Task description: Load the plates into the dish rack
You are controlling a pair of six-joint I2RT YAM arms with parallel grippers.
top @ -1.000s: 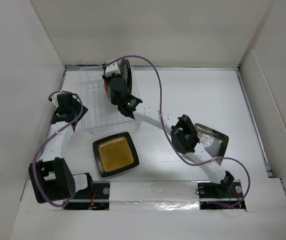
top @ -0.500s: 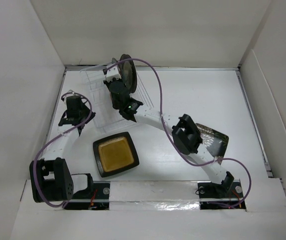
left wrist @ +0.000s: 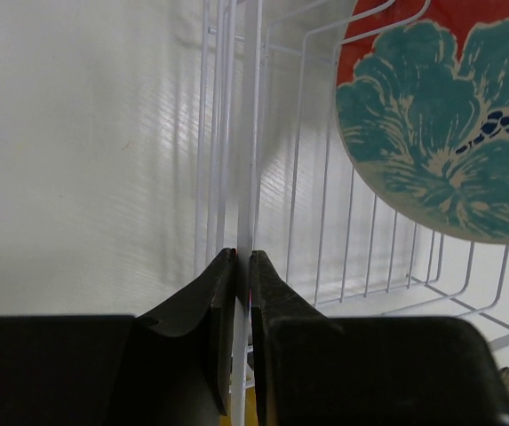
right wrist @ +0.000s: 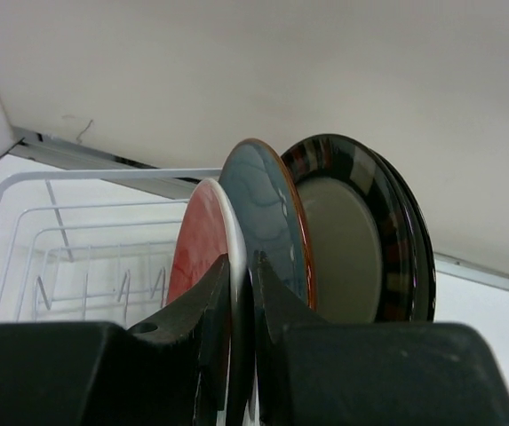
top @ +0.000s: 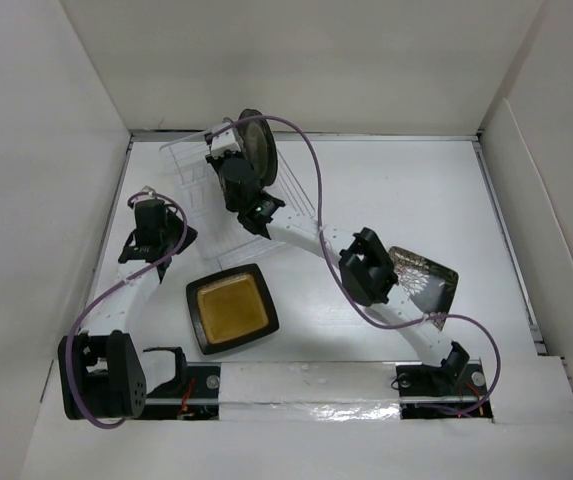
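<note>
The dish rack [top: 191, 170], thin white wire, stands at the back left. Several round plates [top: 256, 148] stand on edge in it. In the right wrist view these are a red-patterned plate [right wrist: 202, 240], a teal plate [right wrist: 267, 213] and a cream plate with a black striped rim [right wrist: 352, 240]. My right gripper [right wrist: 242, 257] is shut on the red-patterned plate's rim, over the rack [top: 234, 152]. My left gripper [left wrist: 243, 253] is shut on a wire of the rack's near left side [top: 174, 238]. The red plate's teal flower [left wrist: 441, 133] shows through the wires. A square dark-brown, amber-centred plate [top: 232, 308] lies flat in front.
A square black floral plate [top: 428, 278] lies at the right, partly under the right arm's elbow [top: 368, 265]. White walls close in the table on the left, back and right. Purple cables loop above both arms.
My left gripper swung right to the rack and shut on its wire. The rack turned, its right side swinging out. My right gripper stayed almost still with the red plate.
</note>
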